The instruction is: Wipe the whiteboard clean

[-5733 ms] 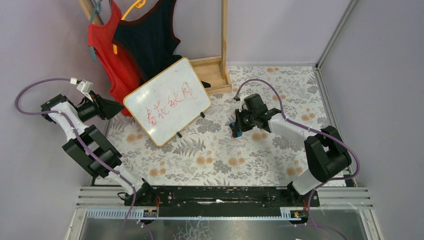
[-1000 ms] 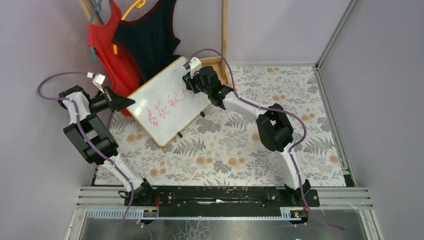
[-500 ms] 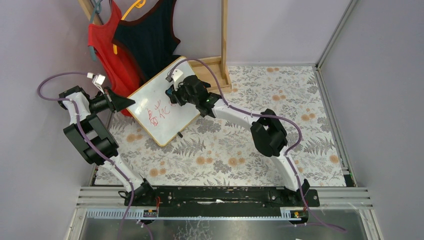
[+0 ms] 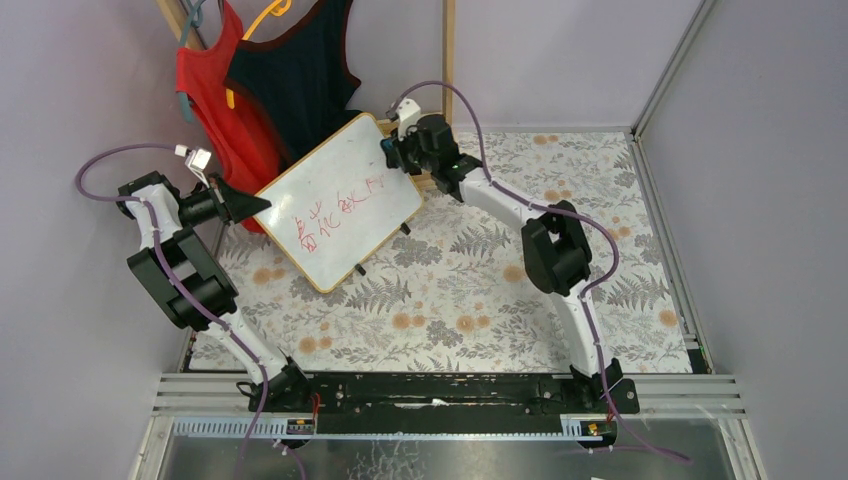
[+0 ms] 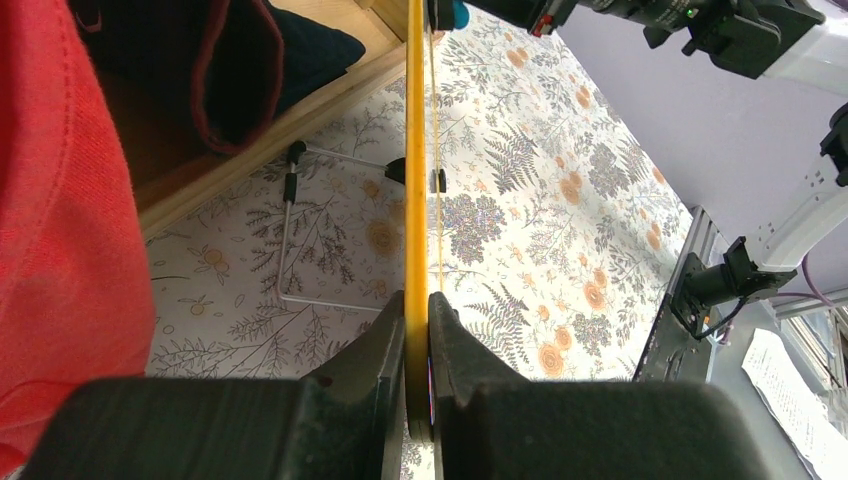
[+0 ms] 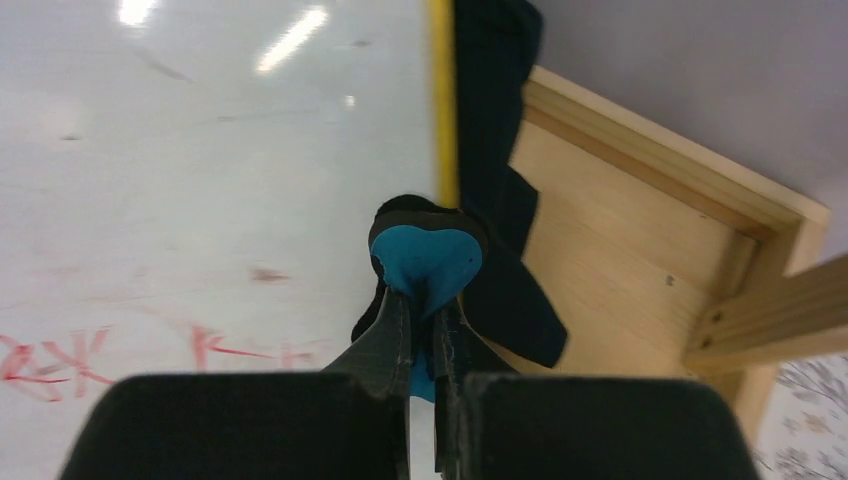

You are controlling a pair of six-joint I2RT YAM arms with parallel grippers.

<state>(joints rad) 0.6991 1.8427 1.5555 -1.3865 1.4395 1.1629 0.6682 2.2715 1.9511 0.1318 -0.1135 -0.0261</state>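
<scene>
The whiteboard (image 4: pixel 335 200) has a yellow frame and leans on a small stand, with red writing (image 4: pixel 335 212) across its middle. My left gripper (image 4: pixel 262 205) is shut on its left edge; in the left wrist view the edge (image 5: pixel 415 150) runs between the fingers (image 5: pixel 417 300). My right gripper (image 4: pixel 393 152) is shut on a blue eraser (image 6: pixel 428 262) and holds it at the board's upper right corner, by the yellow rim (image 6: pixel 440 100). The red strokes (image 6: pixel 60 355) show faint and smeared at the lower left of the right wrist view. The eraser also shows in the left wrist view (image 5: pixel 458 12).
A red top (image 4: pixel 205 90) and a dark navy top (image 4: pixel 295 80) hang right behind the board. A wooden rack base (image 4: pixel 425 140) and its post (image 4: pixel 448 60) stand close to the right gripper. The board's stand legs (image 4: pixel 358 268) rest on the floral tabletop.
The right gripper reached the board with the eraser, swept left over the upper middle, then came back to the upper right corner. The rightmost red marks look fainter. The left gripper has closed on the board's left edge.
</scene>
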